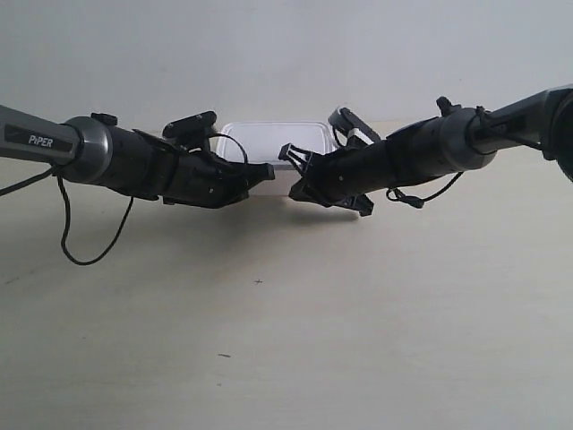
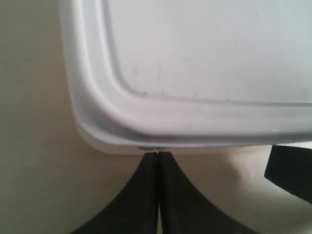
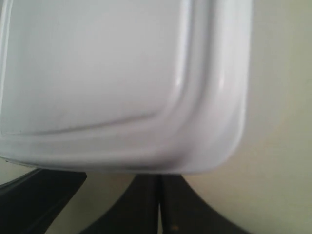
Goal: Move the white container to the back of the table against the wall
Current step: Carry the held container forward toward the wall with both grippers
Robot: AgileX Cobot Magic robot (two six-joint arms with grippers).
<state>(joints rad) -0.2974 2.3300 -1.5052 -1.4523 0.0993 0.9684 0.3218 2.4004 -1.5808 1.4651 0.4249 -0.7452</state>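
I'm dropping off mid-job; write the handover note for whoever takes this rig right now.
Left gripper: shut, tips at the white container's near side, by one corner.
Right gripper: shut, tips at the same side, by the other corner.
Container: far back on the table, near the wall; contact cannot be told.
Done: container is nearly at the back.
Left to do: nudge it flush, then withdraw both arms.

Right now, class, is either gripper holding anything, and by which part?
Nothing is held. The left gripper and right gripper are shut empty, fingers closed together, tips against the white container's side.
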